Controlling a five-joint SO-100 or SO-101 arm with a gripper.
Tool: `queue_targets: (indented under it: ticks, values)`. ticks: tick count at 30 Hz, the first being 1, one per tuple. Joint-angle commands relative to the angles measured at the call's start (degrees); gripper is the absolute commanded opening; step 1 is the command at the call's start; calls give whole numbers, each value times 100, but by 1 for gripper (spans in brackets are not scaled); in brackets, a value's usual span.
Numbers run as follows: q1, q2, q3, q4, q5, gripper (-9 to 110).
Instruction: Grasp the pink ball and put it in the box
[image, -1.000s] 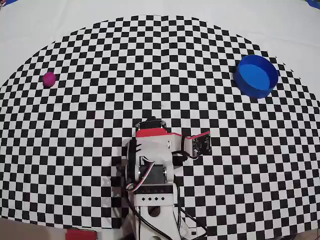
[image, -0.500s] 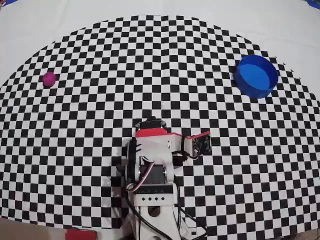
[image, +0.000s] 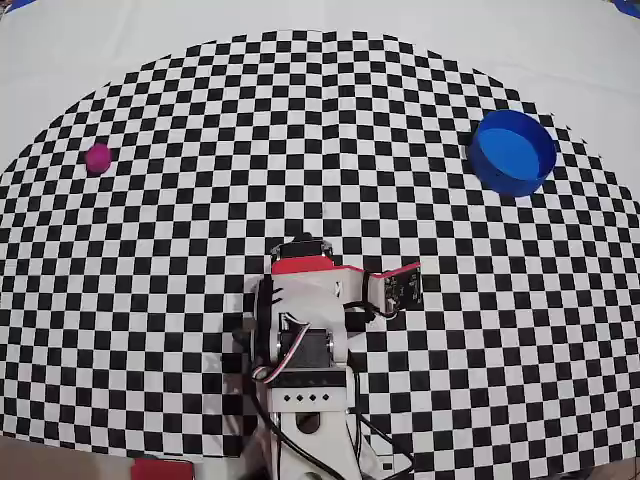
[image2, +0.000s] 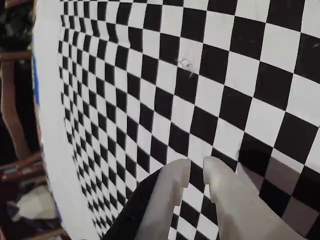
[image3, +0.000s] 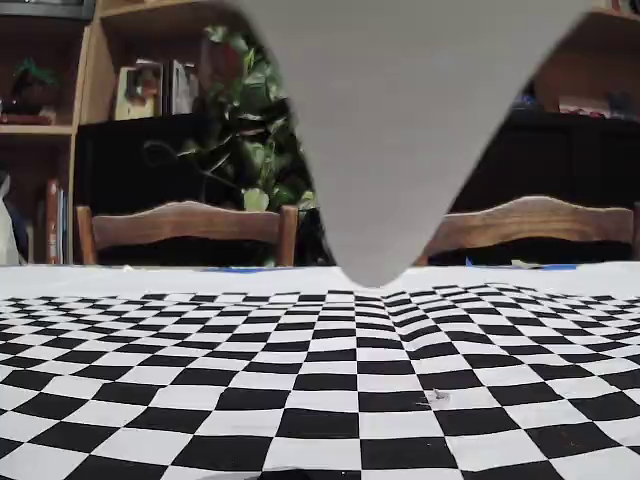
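The pink ball (image: 97, 158) lies on the checkered cloth at the far left of the overhead view. The box (image: 513, 150), a round blue container, stands at the far right, and nothing shows inside it. My arm (image: 303, 320) is folded up at the bottom centre, far from both. In the wrist view my gripper (image2: 196, 166) hovers low over bare checker squares. Its two pale fingers (image2: 170, 190) are nearly touching with nothing between them. Neither the ball nor the box appears in the wrist view or the fixed view.
The checkered cloth (image: 320, 130) covers the white table in a wide fan. A small white speck (image2: 184, 63) lies on the cloth ahead of the gripper. A blurred grey shape (image3: 390, 130) fills the top of the fixed view; chairs and shelves stand behind the table.
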Motion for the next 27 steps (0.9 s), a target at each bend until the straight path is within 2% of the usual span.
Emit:
queue_targets:
  ticks: [1,18,24,27]
  values:
    - [35,97,44,9,18,1]
    - [44,18,44,-44,18,1]
    - [44,-202,44,-782,-18,1]
    - [44,-272,44,-1204,18,13]
